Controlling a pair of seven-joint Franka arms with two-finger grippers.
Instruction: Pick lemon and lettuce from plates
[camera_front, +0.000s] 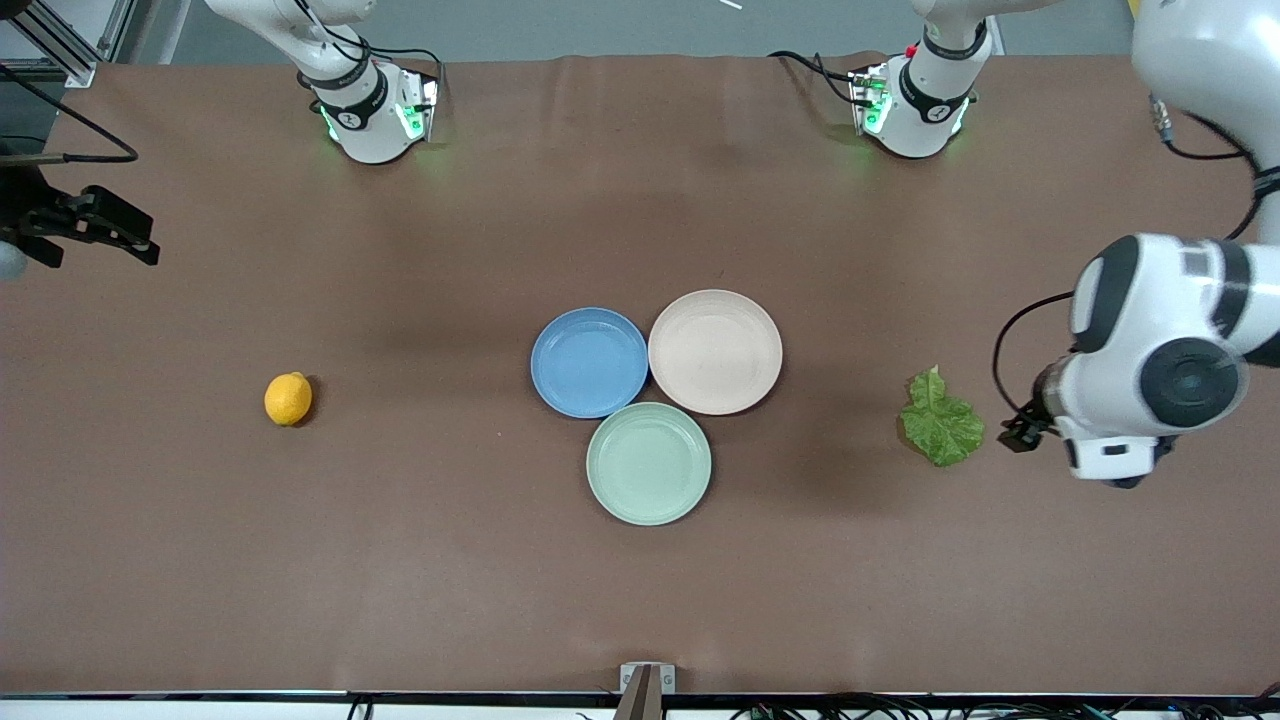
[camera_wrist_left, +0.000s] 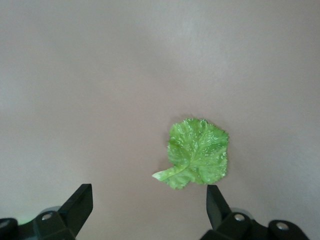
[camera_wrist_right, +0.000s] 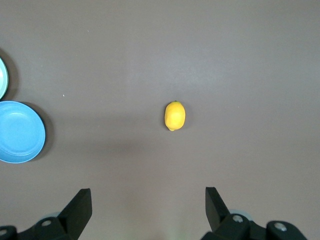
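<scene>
On the brown table (camera_front: 400, 560) both task items lie bare, not on any plate: the small oval yellow-orange lemon (camera_front: 288, 398) sits toward the right arm's end, the flat crinkled green lettuce leaf (camera_front: 941, 420) toward the left arm's end. Between them are the round blue plate (camera_front: 589, 361) and pale beige-pink plate (camera_front: 715, 351), touching rim to rim and both empty. The mint-green plate (camera_front: 649, 463), nearer the front camera, is empty too.

Key relation: each item is at its own arm's end, well apart from the other, so no cross-reach is needed.

- Left gripper (camera_wrist_left: 149, 202): up over the table just off the lettuce (camera_wrist_left: 197, 153). In the left wrist view the leaf lies at about 1 o'clock from the finger midpoint, nearer one finger (camera_wrist_left: 216, 199), with the pale stem end pointing to about 8 o'clock. Fingers spread wide, holding nothing, touching nothing.
- Right gripper (camera_wrist_right: 148, 202): high over the table at its own end. In the right wrist view the lemon (camera_wrist_right: 175, 115) is at about 12 to 1 o'clock from the midpoint, well clear, long axis running 12–6. Fingers (camera_wrist_right: 80, 202) fully apart, empty.

Judgement: items look already off the plates. Any lemon grasp would close across its short axis; the leaf lies flat, so fingers would have to reach table level.
</scene>
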